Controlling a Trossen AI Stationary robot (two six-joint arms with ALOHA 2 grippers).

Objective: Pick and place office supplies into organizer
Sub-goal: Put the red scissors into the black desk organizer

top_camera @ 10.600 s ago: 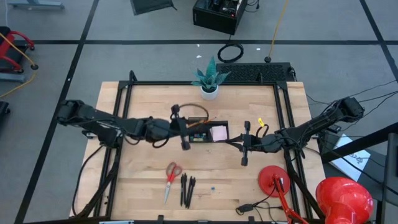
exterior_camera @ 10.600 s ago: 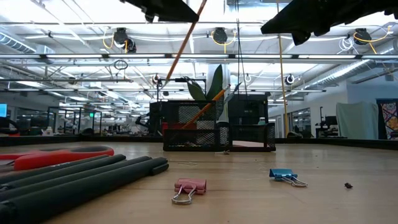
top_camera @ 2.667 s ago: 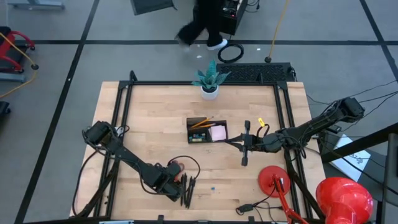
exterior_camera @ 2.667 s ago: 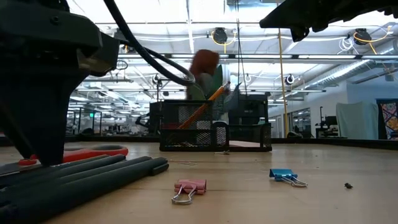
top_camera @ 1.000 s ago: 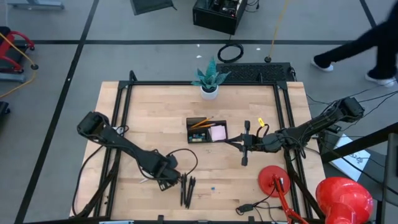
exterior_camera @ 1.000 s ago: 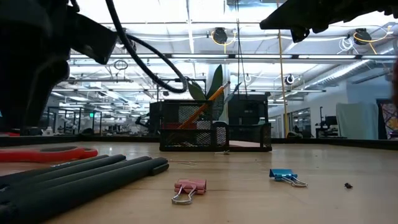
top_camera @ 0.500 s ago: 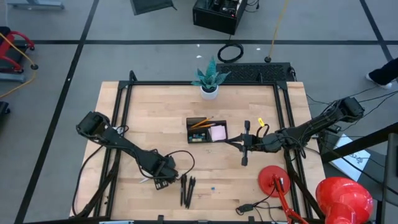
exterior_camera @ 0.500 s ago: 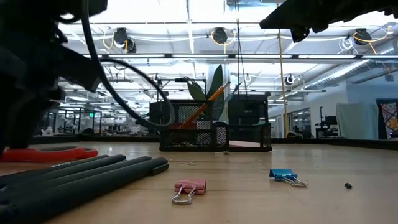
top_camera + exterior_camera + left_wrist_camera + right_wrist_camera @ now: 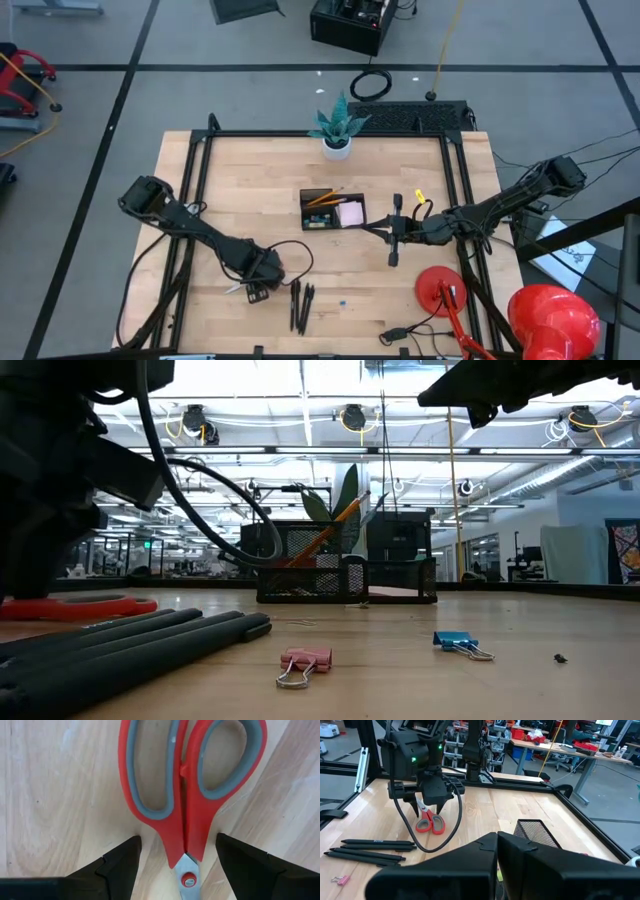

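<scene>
Red-handled scissors (image 9: 187,795) flat on wooden worktop (image 9: 400,310), left gripper (image 9: 180,852) fingers spread wide astride their pivot, not gripping, right gripper (image 9: 393,232) fingers closed, empty, beside organizer (image 9: 333,210).

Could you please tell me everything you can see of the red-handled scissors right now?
The red-handled scissors lie flat on the wooden table, closed, near the front left part beside the four black pens. The two handle loops are red, plastic-looking, lined in grey; a silver pivot screw sits where the metal blades begin. The left pincer stands open straddling the neck, one finger on each side, not gripping it. From above, the arm hides most of them.
</scene>
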